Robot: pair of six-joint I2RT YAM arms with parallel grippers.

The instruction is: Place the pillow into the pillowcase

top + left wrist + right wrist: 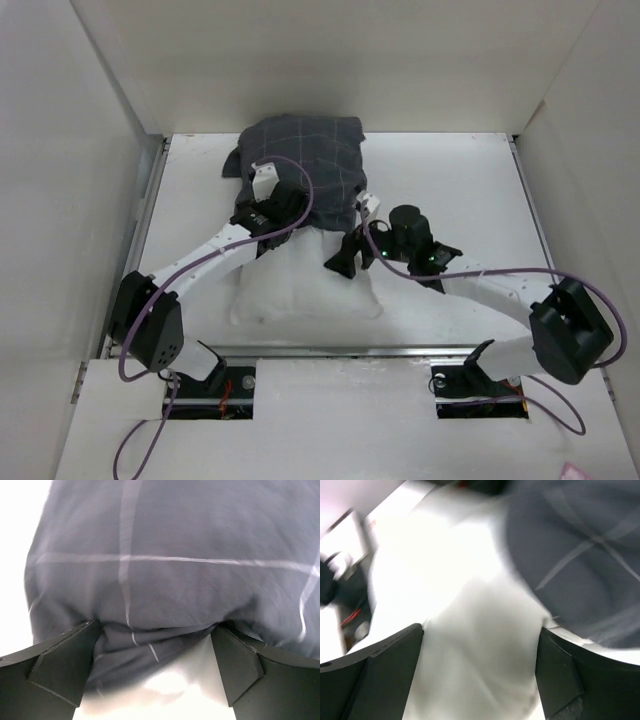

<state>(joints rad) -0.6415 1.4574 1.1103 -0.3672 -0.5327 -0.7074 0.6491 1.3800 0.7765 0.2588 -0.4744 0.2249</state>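
Pillow (305,290): far half inside pillowcase (305,160), near half bare on table (460,200).
Left gripper (155,655): jaws wide, straddling pillowcase hem, nothing pinched.
Right gripper (480,665): jaws wide, over pillow beside hem.
Step advice: pinch hem at both corners, fabric only; draw evenly toward near table edge; uneven pull likely bunches fabric.

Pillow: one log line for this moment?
pillow partly in pillowcase | left gripper open at hem | right gripper open over pillow | insertion incomplete
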